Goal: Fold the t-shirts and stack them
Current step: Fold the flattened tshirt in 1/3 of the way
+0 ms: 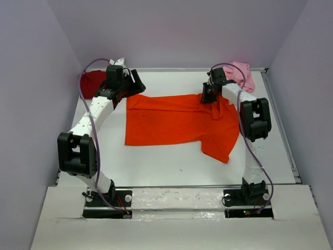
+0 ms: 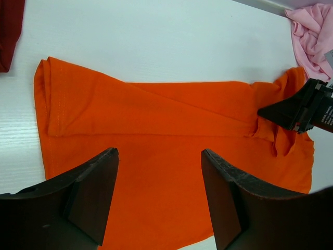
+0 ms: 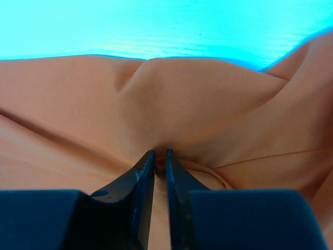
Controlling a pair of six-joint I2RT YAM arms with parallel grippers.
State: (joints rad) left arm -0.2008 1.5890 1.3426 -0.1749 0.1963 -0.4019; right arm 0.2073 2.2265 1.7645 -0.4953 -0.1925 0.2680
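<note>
The bright orange t-shirt (image 1: 171,122) lies spread across the middle of the table, its far edge folded over in a band (image 2: 156,109). My left gripper (image 1: 134,87) hovers over the shirt's far left corner, open and empty; in the left wrist view (image 2: 158,156) orange cloth (image 2: 156,198) shows between the fingers. My right gripper (image 1: 209,96) is shut on a pinch of the orange shirt (image 3: 197,99) near its far right corner, and the pinch shows in the right wrist view (image 3: 159,153). The dark red t-shirt (image 1: 92,82) lies bunched at the back left. The pale pink t-shirt (image 1: 243,75) lies crumpled at the back right.
The white table (image 1: 171,161) is walled by grey panels at the back and sides. A raised rail (image 1: 281,125) runs along its right edge. The right gripper (image 2: 302,109) shows in the left wrist view, with the pink shirt (image 2: 312,31) behind it.
</note>
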